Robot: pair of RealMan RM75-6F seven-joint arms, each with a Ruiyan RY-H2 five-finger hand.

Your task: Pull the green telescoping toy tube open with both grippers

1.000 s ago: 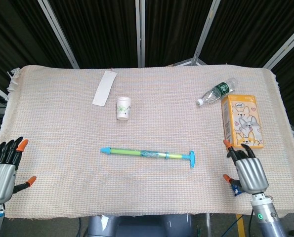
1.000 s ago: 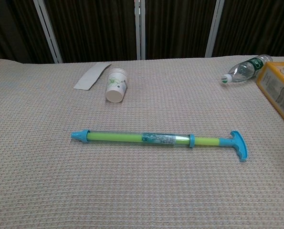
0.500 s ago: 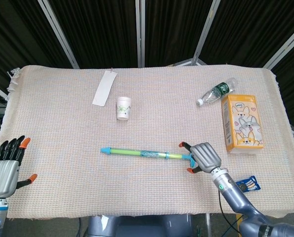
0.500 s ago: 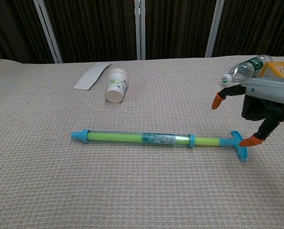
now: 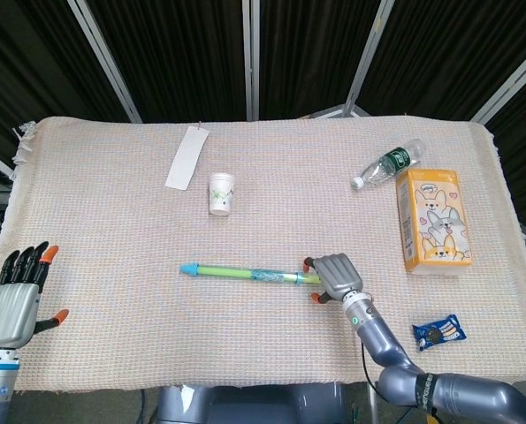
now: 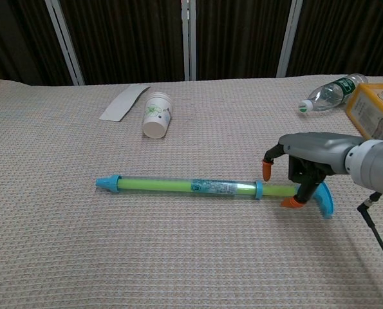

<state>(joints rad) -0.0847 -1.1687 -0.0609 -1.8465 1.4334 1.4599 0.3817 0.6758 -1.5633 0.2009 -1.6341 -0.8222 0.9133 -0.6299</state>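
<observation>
1. The green telescoping toy tube (image 6: pixel 197 187) lies flat on the surface (image 5: pixel 112 203), in front of the paper cup (image 6: pixel 156 114), its blue T-handle (image 6: pixel 324 196) pointing toward the carton (image 5: pixel 432 218).
2. The right hand (image 6: pixel 293 174) arches over the thin rod just inboard of the T-handle, with orange fingertips (image 6: pixel 266 170) on either side. It appears not yet clamped, so I read it as open.
3. The left hand (image 5: pixel 13 296) hovers open at the surface edge, well apart from the tube's pointed end.
4. Risk: if the right hand pulls alone, the whole tube probably slides rather than extends, since nothing anchors the barrel.
5. Risk: closing on the slim rod could let it slip out between the fingers.
6. The head view shows the left hand and a snack packet (image 5: pixel 439 332) near the carton; the chest view shows neither, but reveals the gap under the right hand.
</observation>
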